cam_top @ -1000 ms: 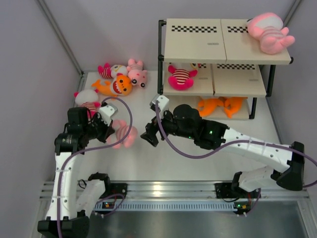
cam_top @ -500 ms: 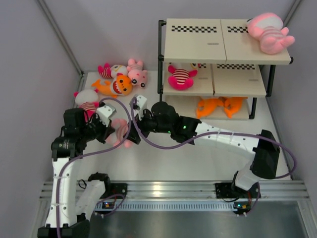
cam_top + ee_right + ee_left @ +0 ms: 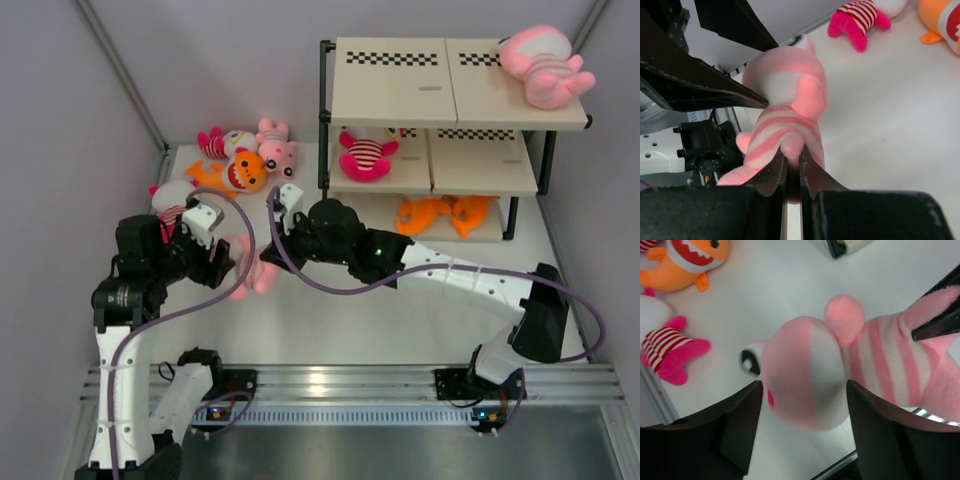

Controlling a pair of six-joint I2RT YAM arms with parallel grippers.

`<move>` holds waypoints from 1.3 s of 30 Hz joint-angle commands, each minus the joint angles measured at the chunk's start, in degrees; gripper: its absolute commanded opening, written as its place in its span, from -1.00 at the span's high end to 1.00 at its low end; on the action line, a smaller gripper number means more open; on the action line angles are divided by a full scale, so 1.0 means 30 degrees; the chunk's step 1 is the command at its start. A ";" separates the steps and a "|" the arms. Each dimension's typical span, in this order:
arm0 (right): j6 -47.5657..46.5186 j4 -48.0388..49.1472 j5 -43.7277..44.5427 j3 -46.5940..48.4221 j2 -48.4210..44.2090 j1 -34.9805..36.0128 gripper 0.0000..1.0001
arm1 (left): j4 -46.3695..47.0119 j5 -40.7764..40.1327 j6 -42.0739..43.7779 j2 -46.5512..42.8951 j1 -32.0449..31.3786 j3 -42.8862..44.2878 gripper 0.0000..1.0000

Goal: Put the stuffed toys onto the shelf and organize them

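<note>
Right now my right claw (image 3: 792, 152) is pinched tight on a limb at the lower end of a large pale pink plush (image 3: 245, 270), which sits left of the shelf (image 3: 400, 90) and nearer my bases than its front posts. My left claw (image 3: 804, 385) stands open, one finger on each side of that plush's head, gripping nothing. I cannot tell whether the plush rests on the table (image 3: 400, 320).

On the shelf, another pale pink plush (image 3: 545, 65) lies at the right end of the top board, a hot-pink striped plush (image 3: 365, 155) on the middle board and orange fish plushes (image 3: 445, 212) on the bottom one. Left of the shelf, an orange fish with white teeth (image 3: 235, 172) lies among more pink toys.
</note>
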 commanded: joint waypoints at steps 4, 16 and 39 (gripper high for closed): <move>-0.2270 -0.3044 0.1599 0.5813 -0.1025 -0.0705 1.00 | -0.0832 -0.4107 -0.2466 0.0869 -0.0024 0.6373 -0.75; -0.0608 0.0552 0.3381 1.1386 -0.1580 -0.7116 1.00 | -0.2326 -0.4613 -0.3441 0.1662 -0.0024 0.9956 -0.96; 0.2912 -0.1757 0.3032 0.5441 -0.4655 -1.7554 1.00 | -0.2326 -0.3675 -0.2912 0.1662 -0.0024 0.7347 -0.96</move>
